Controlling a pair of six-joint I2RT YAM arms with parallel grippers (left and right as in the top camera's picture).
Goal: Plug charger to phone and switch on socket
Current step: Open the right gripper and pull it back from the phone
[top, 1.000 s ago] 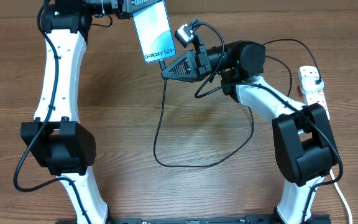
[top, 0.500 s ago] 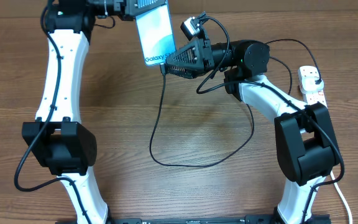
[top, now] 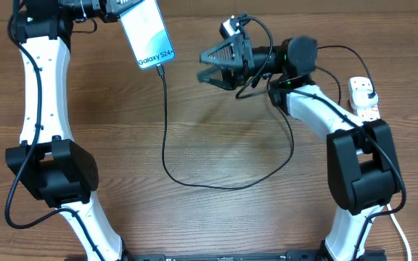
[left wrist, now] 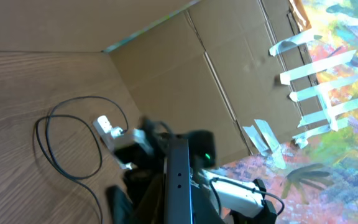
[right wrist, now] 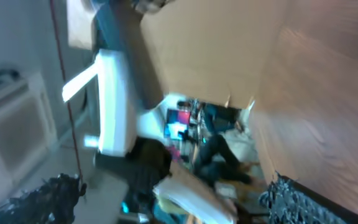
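Phone [top: 146, 38], screen up and tilted, hangs in the air over the far left of the table [top: 216, 225], clamped at its top end by the left gripper [top: 124, 9]. Charger [top: 163, 138] tip meets the phone's lower edge. Its cable loops across the wood toward the socket [top: 363, 99] at the right edge. Right gripper [top: 202, 65] stands apart from the phone, jaws spread wide, holding nothing.

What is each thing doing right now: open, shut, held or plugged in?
Phone: held up by the left gripper.
Left gripper: shut on the phone.
Right gripper: open, empty.
Cable: one end looks plugged into the phone, rest loops on the table.
Power strip: on the table; switch too small to tell.
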